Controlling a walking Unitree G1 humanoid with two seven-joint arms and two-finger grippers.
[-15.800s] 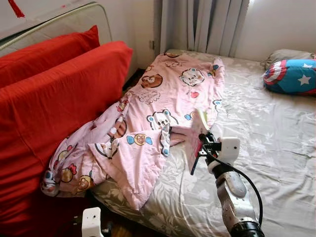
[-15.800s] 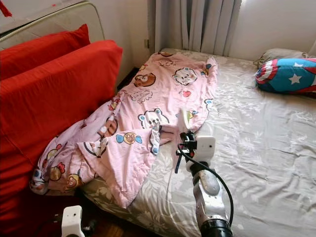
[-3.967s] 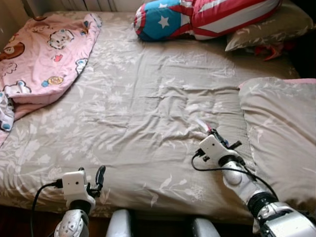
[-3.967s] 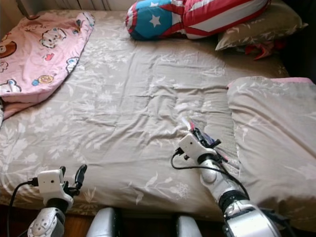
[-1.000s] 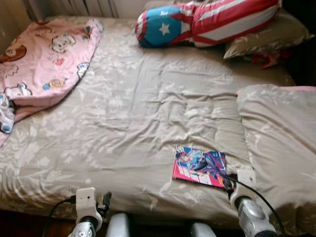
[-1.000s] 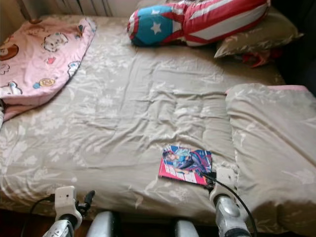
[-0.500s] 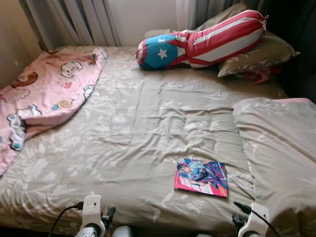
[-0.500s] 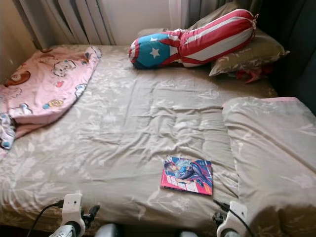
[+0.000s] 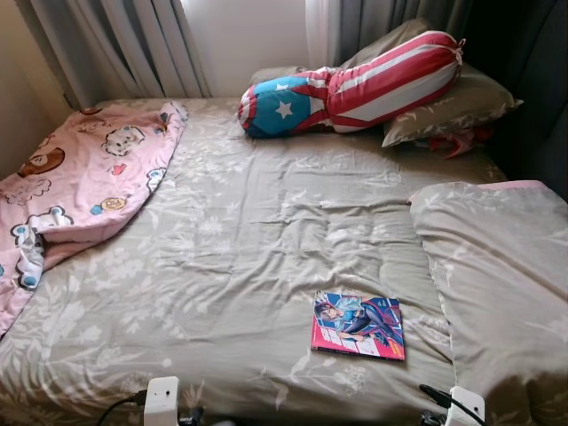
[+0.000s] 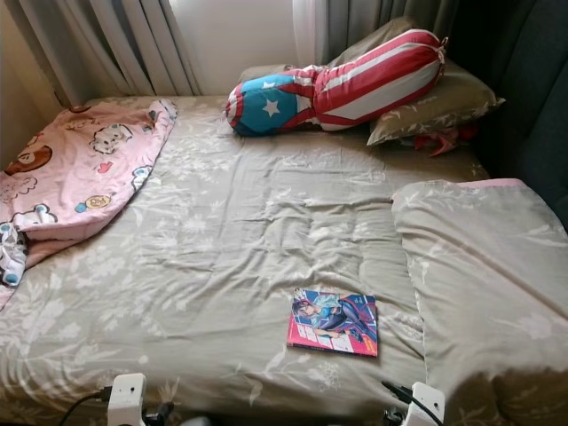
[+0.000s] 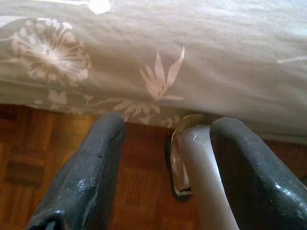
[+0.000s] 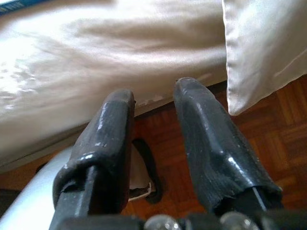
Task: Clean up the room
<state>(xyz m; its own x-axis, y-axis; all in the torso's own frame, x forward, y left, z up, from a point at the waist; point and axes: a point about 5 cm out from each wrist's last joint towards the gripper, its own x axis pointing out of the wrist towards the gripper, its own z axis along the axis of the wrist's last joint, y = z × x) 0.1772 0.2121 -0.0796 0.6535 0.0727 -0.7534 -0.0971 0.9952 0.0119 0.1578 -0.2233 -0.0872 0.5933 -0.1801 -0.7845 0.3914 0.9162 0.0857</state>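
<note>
A colourful comic book (image 9: 358, 325) lies flat on the grey floral bed sheet (image 9: 257, 240), near the bed's front edge and just left of a folded grey blanket (image 9: 497, 275). Both arms hang low at the front edge of the bed; their white wrist housings peek in at the bottom of the left eye view. In the left wrist view my left gripper (image 11: 170, 127) is open over the wooden floor (image 11: 29, 148) by the bed's side. My right gripper (image 12: 154, 93) is open too, holding nothing, with the mattress edge beyond it.
A pink cartoon blanket (image 9: 80, 177) is bunched on the left of the bed and hangs over its side. A star-and-stripes bolster (image 9: 355, 84) and a grey pillow (image 9: 448, 102) lie at the head. Curtains (image 9: 124, 44) hang behind.
The right gripper, which carried the book earlier, has let it go on the sheet and dropped to the bed edge. The camera has tilted up, showing more of the headboard end.
</note>
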